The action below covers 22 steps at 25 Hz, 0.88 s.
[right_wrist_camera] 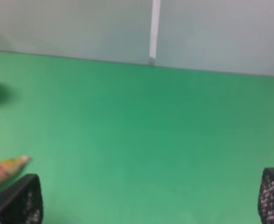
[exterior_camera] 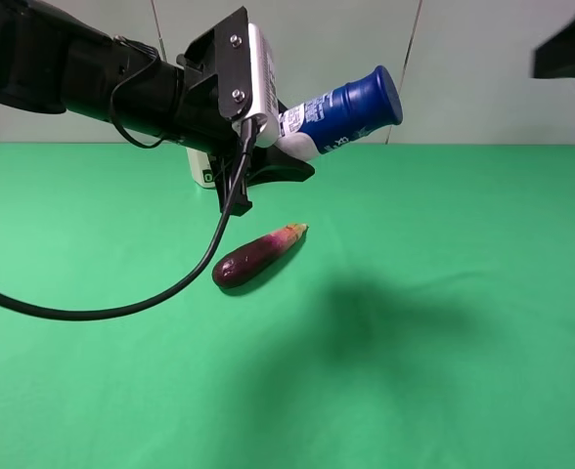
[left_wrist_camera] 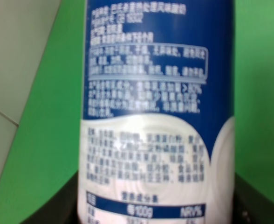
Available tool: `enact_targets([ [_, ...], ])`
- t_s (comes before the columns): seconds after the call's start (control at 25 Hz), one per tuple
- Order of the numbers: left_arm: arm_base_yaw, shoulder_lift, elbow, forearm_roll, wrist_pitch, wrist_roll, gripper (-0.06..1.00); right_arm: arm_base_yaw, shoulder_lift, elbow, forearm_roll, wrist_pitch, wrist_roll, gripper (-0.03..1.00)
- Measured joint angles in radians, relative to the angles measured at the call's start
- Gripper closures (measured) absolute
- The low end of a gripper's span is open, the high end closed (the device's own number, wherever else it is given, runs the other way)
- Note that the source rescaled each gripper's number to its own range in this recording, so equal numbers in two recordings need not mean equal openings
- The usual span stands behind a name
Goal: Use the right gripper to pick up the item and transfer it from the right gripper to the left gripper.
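The item, a slim bottle (exterior_camera: 341, 115) with a wide dark-blue cap and a blue-and-white label, hangs tilted in the air with its cap up and to the right. My left gripper (exterior_camera: 286, 149), with a white plate and a looping cable, is shut on its white lower body. In the left wrist view the bottle (left_wrist_camera: 158, 116) fills the frame, with dark fingers (left_wrist_camera: 58, 207) at its sides. My right gripper (right_wrist_camera: 151, 198) is open and empty, its fingers (right_wrist_camera: 20, 200) wide apart. In the high view only a dark part of the right gripper (exterior_camera: 567, 49) shows at the top right, away from the bottle.
A purple eggplant (exterior_camera: 258, 256) lies on the green table (exterior_camera: 444, 322) below the left gripper; its tip shows in the right wrist view (right_wrist_camera: 4, 169). A white bottle with a green label (exterior_camera: 201, 168) stands behind the left arm, mostly hidden. A pale wall bounds the table's far edge.
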Motion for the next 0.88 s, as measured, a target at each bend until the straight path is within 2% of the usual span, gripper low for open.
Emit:
enact_targets([
  [0.16,0.0,0.001,0.0,0.0,-0.002,0.0,0.94,0.0,-0.122,0.0,-0.032,0.123,0.024,-0.03],
  [0.28,0.0,0.001,0.0,0.0,-0.003,0.0,0.94,0.0,-0.225,0.02,-0.035,0.177,0.024,-0.03],
  [0.44,0.0,0.001,0.0,0.0,-0.003,0.0,0.94,0.0,-0.371,0.106,-0.031,0.229,0.024,-0.03],
  [0.56,0.0,0.001,0.0,0.0,-0.003,0.0,0.94,0.0,-0.47,0.176,0.011,0.274,-0.01,-0.03],
  [0.88,0.0,0.001,0.0,-0.007,-0.003,0.0,0.94,0.0,-0.671,0.273,0.085,0.309,-0.063,-0.03],
])
